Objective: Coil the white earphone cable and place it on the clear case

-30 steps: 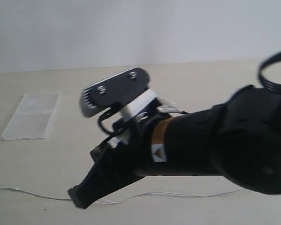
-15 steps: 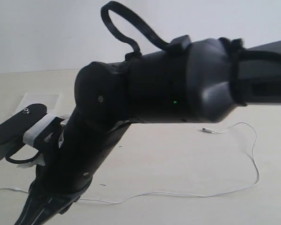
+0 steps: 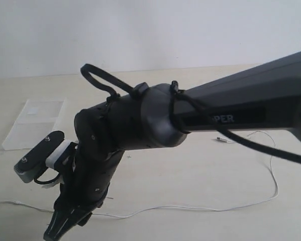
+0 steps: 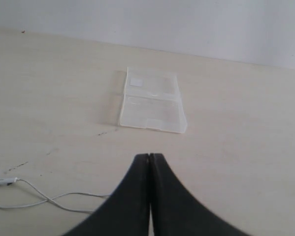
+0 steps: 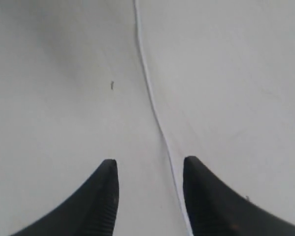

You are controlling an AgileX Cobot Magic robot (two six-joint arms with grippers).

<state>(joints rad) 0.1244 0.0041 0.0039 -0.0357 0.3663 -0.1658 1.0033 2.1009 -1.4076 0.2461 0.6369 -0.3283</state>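
Note:
The white earphone cable lies stretched along the front of the table and loops up on the right to its plug. The clear case lies flat at the far left, seen whole in the left wrist view. My right arm reaches across to the left, and its gripper points down just above the cable. In the right wrist view the gripper is open; the cable runs between its fingers, close to one fingertip. My left gripper is shut and empty, short of the case.
The right arm's dark body and its black hose loop fill the middle of the exterior view. A stretch of cable with a small white piece lies beside the left gripper. A pale wall stands behind the table.
The right arm has swung down and to the left toward the front stretch of cable. Its jaws have parted from shut to open. The left gripper stays shut.

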